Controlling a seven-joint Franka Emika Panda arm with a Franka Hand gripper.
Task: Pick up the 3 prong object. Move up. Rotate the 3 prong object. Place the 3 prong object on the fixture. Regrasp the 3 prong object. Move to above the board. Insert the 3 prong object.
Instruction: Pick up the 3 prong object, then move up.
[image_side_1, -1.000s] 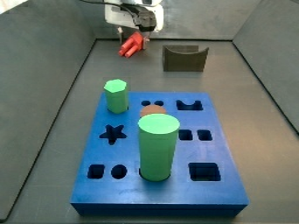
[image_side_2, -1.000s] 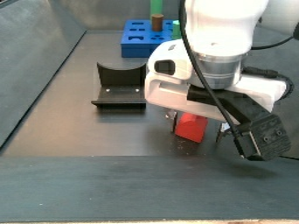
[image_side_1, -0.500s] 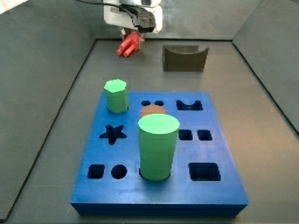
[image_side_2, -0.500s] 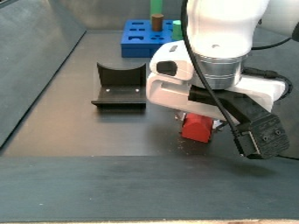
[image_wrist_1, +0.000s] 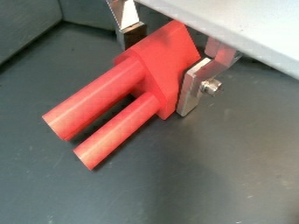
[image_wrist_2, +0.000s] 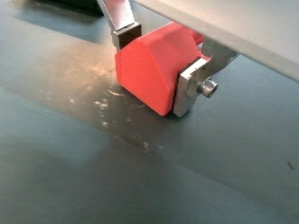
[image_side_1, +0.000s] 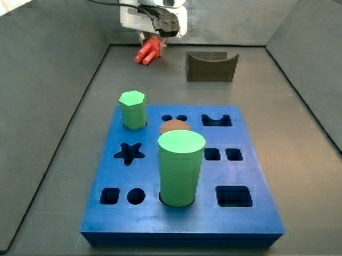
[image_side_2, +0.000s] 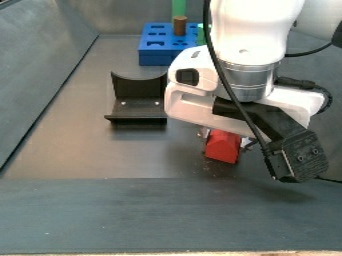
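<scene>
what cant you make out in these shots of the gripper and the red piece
- Third prong of the 3 prong object: a wrist view shows only two; a third cannot be seen.
- Prongs: hidden behind the piece's own body in a wrist view.
- Gripper fingers: covered by the arm's white housing in a side view.
- Fixture notch: too small in a side view.
- Board: partly behind the arm.
</scene>
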